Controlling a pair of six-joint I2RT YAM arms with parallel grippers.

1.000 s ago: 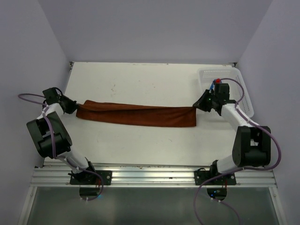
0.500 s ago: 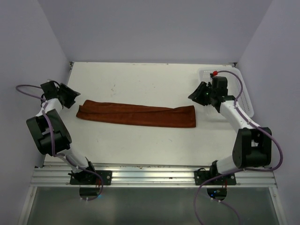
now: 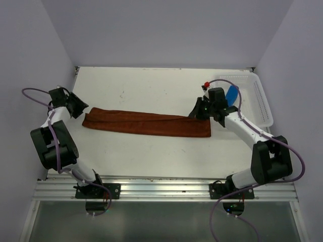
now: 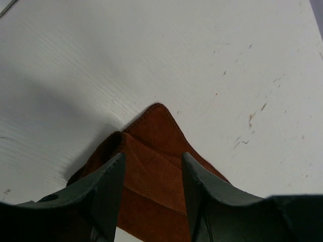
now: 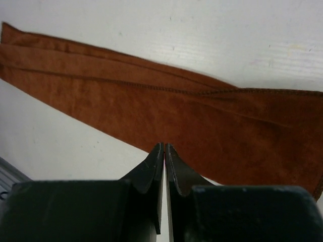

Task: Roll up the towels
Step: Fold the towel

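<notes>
Left gripper [image 4: 150, 176]: we see its jaws parted and holding nothing, the fingers [image 4: 103, 194] straddling the folded left end of the rust-brown towel [image 3: 146, 123]; whether the pads touch the cloth we cannot tell.
Right gripper [image 5: 164, 151]: we find the jaws pressed together with nothing between them, poised over the towel's right end.
Rust-brown towel: we read it in the overhead view as one long folded band lying flat on the table [image 3: 151, 91], running from about 9 o'clock to 3 o'clock between the two grippers.
Blue towel [image 3: 232, 94]: we see only a bright patch of it, at roughly 1 o'clock from the right gripper, inside the white mesh basket [image 3: 262, 103].
Basket: it sits at the table's far right corner.
</notes>
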